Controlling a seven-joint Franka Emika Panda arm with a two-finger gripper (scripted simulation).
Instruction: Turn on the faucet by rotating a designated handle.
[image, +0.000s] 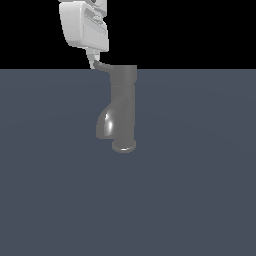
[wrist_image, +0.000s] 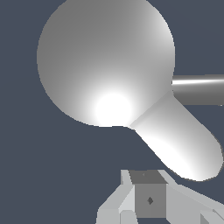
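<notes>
The grey faucet (image: 124, 105) stands upright in the middle of the exterior view, its curved spout (image: 105, 125) hanging on the exterior view's left. The thin handle (image: 106, 66) sticks out from the top cap toward that same side. My white gripper (image: 93, 61) hangs above the handle's tip, its fingers down at or touching the upturned end; they look shut with nothing between them. In the wrist view the round top cap of the faucet (wrist_image: 105, 61) fills the picture, the handle (wrist_image: 179, 144) runs off it, and my gripper (wrist_image: 148, 192) sits close beside the handle's end.
The faucet's flared base (image: 123, 146) rests on a flat dark blue-grey floor (image: 200, 200). Behind it the background is black. The spout (wrist_image: 199, 89) also shows in the wrist view as a shiny bar past the cap.
</notes>
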